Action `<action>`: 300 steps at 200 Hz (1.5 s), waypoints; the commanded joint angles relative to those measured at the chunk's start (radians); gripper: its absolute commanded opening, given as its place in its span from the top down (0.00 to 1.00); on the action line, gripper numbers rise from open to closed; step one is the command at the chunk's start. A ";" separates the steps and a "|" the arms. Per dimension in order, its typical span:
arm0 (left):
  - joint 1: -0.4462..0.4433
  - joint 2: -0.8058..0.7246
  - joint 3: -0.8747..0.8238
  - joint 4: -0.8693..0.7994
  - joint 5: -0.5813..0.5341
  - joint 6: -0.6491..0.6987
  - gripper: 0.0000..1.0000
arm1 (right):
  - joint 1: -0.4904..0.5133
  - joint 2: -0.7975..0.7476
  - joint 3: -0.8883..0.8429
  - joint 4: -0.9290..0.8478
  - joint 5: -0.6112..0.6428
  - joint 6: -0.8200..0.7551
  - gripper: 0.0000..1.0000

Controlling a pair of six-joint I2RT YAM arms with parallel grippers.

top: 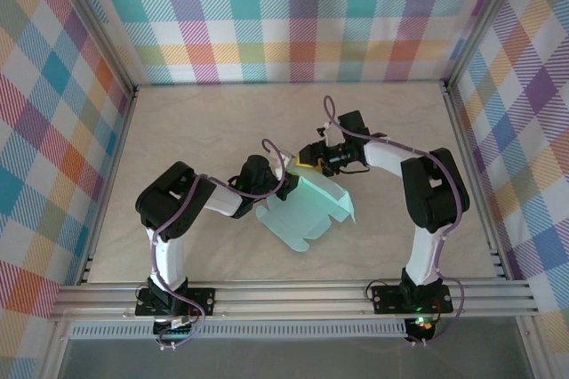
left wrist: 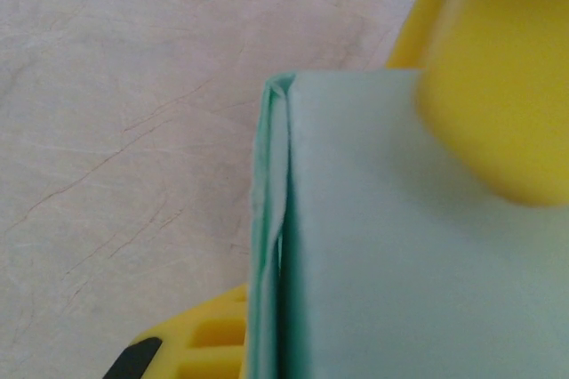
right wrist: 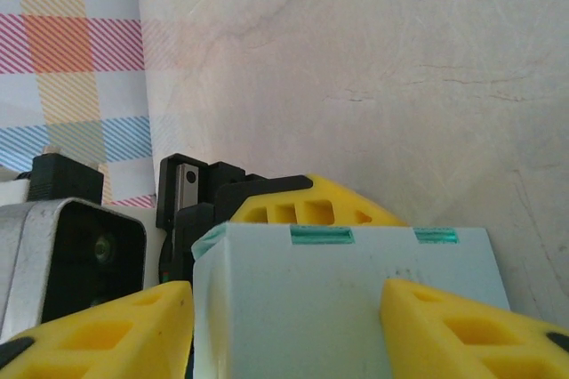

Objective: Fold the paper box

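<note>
The box (top: 307,210) lies on the table (top: 213,121) between the two arms, partly formed, with one flap standing out on its right side. The left end effector (top: 286,181) is clamped on the box's top-left edge; from its own wrist the folded card layers show pinched between the yellow fingers (left wrist: 498,85). The right end effector (top: 309,164) is at the same corner, its fingers (right wrist: 107,330) apart with the box wall (right wrist: 347,299) between them; I can't tell whether they press on it or stand clear. To do this fold well, I'd say the left should hold firm as an anchor while the right works along the crease and doesn't drag the card, so the thin layers stay lined up. The slots along the wall's top edge are visible, but which tab goes in is hidden. The box's underside and far corners are cut off in the wrist views.
</note>
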 commanded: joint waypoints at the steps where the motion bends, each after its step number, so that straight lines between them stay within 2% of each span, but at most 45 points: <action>1: 0.002 -0.005 0.021 0.009 0.017 -0.013 1.00 | -0.004 -0.063 -0.030 0.036 0.009 0.043 0.39; 40: 0.009 -0.022 0.018 0.009 0.098 -0.038 1.00 | -0.072 -0.158 -0.153 0.207 0.043 0.178 0.39; 70: 0.017 -0.034 0.026 0.028 0.189 -0.072 1.00 | -0.114 -0.195 -0.218 0.226 0.021 0.203 0.57; 104: 0.020 -0.044 0.038 0.054 0.229 -0.113 1.00 | -0.108 -0.184 -0.266 0.240 -0.069 0.180 0.68; 131: 0.020 -0.044 0.046 0.071 0.245 -0.136 1.00 | -0.083 -0.180 -0.292 0.260 -0.100 0.171 0.72; 168: 0.020 -0.034 0.056 0.074 0.210 -0.163 1.00 | -0.020 -0.164 -0.299 0.297 -0.113 0.190 0.79; 197: 0.022 -0.036 0.062 0.062 0.164 -0.182 1.00 | 0.037 -0.137 -0.308 0.354 -0.105 0.237 0.81; 232: 0.023 -0.040 0.061 0.047 0.127 -0.192 1.00 | 0.057 -0.115 -0.322 0.439 -0.087 0.309 0.83; 277: 0.030 -0.051 0.041 0.039 0.152 -0.145 1.00 | 0.000 -0.172 -0.306 0.359 -0.058 0.262 0.79; 300: 0.031 -0.050 0.036 0.059 0.192 -0.142 1.00 | -0.028 -0.172 -0.311 0.366 -0.067 0.283 0.81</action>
